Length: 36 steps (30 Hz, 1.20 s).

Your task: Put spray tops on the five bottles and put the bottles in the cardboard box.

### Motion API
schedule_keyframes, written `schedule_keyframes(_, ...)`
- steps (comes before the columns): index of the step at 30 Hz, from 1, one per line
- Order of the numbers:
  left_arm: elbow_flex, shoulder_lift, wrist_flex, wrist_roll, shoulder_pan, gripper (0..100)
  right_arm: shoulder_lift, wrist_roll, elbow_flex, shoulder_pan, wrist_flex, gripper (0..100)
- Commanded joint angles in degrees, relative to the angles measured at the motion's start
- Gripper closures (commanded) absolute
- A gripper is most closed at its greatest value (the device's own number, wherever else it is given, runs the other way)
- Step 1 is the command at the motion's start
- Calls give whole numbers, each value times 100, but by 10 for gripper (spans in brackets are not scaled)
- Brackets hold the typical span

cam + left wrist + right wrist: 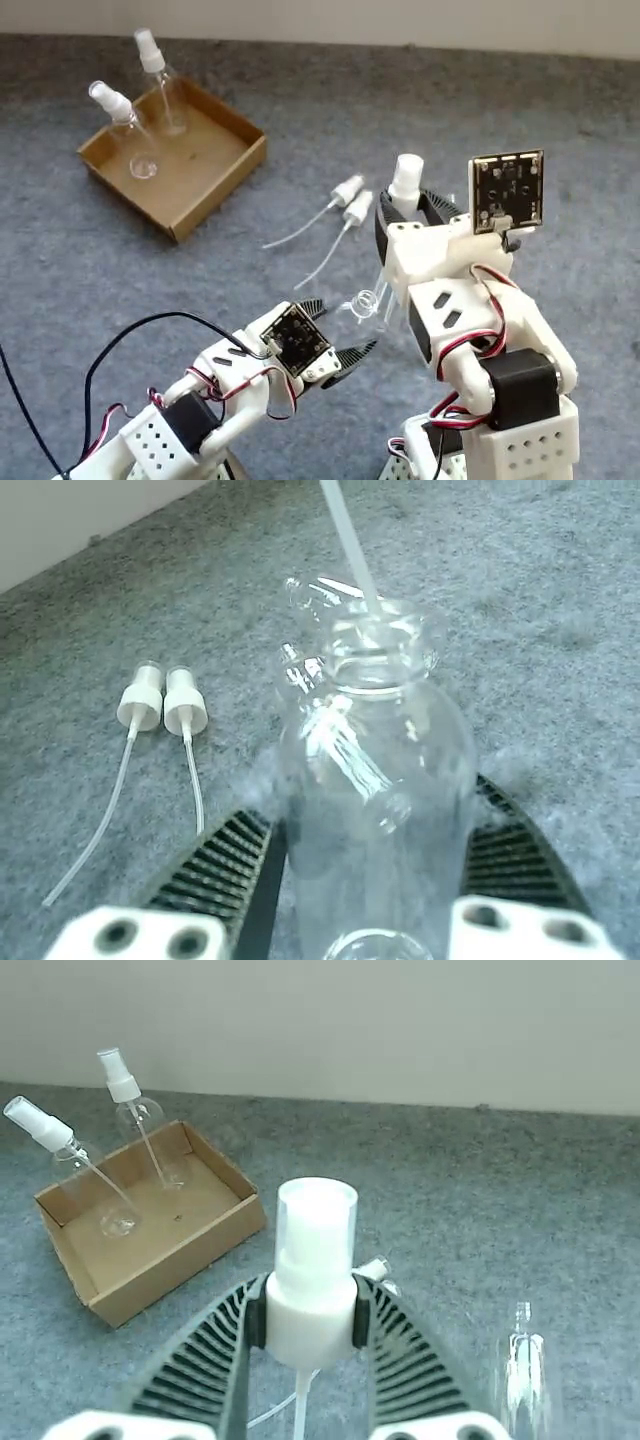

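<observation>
Open brown cardboard box (pixel 215 195): two capped bottles (pixel 172 100) inside. Well apart from it, jaws of your left gripper (pixel 375 825) pinch the clear open-necked bottle (pixel 375 750) mid-body. It is probably light and slick, so grip there. Jaws of your right gripper (pixel 310 1298) clamp the white plastic spray top (pixel 316 1220) at its collar. Two loose white tops (pixel 352 200) lie nearer the box.

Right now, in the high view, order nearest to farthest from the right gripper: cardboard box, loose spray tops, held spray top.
1. Held spray top, in the right gripper.
2. Loose spray tops, lying just beside.
3. Cardboard box, far across the table.
</observation>
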Motion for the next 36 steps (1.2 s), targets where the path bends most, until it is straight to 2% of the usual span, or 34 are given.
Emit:
schedule_keyframes(1,127,-92,-448,79,-207,870,-75,-519,-75,-66,576,993)
schedule_keyframes(7,119,-92,-668,79,-497,870,-75,-519,-57,-92,1086,992)
schedule_keyframes(14,119,-92,-668,79,-532,870,-75,-501,-57,-1147,1455,992)
schedule_keyframes(19,127,-92,-668,79,-532,870,-66,132,-48,-1156,1657,991)
schedule_keyframes(24,119,-92,-668,79,-541,870,-66,176,-48,-1182,1982,991)
schedule_keyframes(30,127,-92,-668,79,-541,870,-66,176,-48,-1191,2229,898)
schedule_keyframes(36,127,-92,-668,79,-541,870,-66,176,-57,-1200,2352,889)
